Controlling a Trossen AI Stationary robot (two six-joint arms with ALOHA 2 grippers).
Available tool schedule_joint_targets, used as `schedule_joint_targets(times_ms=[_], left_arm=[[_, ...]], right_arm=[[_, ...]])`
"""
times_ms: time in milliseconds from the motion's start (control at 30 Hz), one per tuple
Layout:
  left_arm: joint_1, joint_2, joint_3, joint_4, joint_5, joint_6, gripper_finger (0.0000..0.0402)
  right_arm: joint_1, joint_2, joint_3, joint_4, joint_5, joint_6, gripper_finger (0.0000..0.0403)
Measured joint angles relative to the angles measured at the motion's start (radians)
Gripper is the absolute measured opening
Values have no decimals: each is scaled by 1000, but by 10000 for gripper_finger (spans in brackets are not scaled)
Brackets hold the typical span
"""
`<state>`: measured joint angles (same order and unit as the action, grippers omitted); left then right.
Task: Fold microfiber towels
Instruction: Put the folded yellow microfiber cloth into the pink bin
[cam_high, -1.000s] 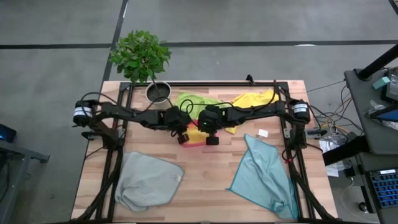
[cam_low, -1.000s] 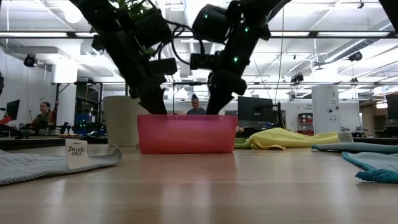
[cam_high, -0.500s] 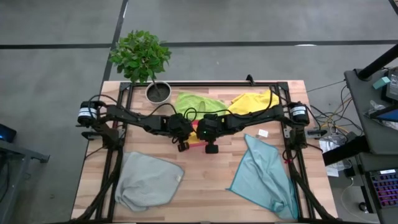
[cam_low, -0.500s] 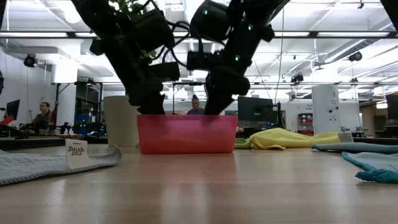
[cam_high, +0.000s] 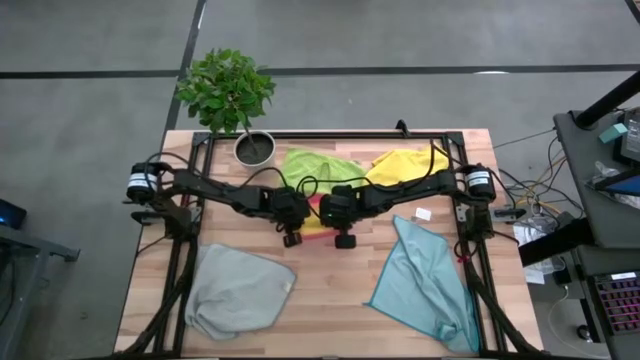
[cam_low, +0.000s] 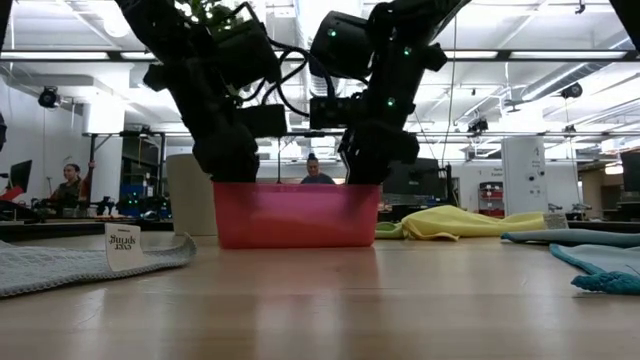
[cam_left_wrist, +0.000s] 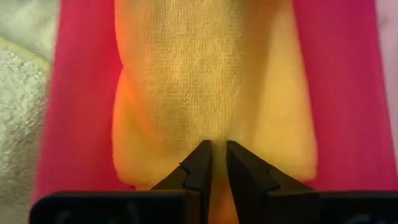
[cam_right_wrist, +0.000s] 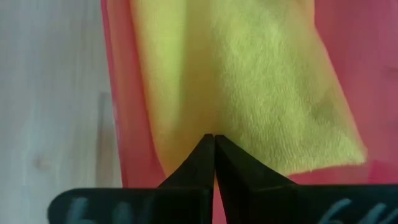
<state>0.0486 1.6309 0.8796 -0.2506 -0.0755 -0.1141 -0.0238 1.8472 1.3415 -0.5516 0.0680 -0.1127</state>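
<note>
The left gripper (cam_left_wrist: 213, 163) has its jaws drawn to a narrow slit, tips over the folded yellow microfiber towel (cam_left_wrist: 211, 81) lying in the small pink rectangular plastic tray (cam_left_wrist: 78, 106); whether cloth is pinched cannot be told. The right gripper (cam_right_wrist: 214, 157) has its jaws fully together at that towel's edge, beside the tray wall. In the high view both grippers meet over the tray at table centre, leaving little room between them. Behind them lie the lime green towel (cam_high: 312, 164) and a second yellow towel (cam_high: 408, 162). The pale grey towel (cam_high: 238, 290) and light teal-blue towel (cam_high: 425, 285) lie well apart on the near wooden table (cam_high: 330, 290). A potted plant (cam_high: 228, 90) stands at the far left corner.
</note>
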Motion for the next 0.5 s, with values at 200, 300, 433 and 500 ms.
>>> schedule_joint_targets(times_ms=[200,300,433,500], left_arm=[[0,-64,11,-7,4,50,35],[2,-91,11,-7,-13,75,35],[4,-100,10,-1,-134,119,35],[7,-91,8,0,-193,126,35]], right_arm=[[0,-43,11,-5,2,-14,9],[-7,-58,13,6,5,-24,9],[-31,-60,13,24,11,-45,9],[-44,-60,13,38,12,-53,9]])
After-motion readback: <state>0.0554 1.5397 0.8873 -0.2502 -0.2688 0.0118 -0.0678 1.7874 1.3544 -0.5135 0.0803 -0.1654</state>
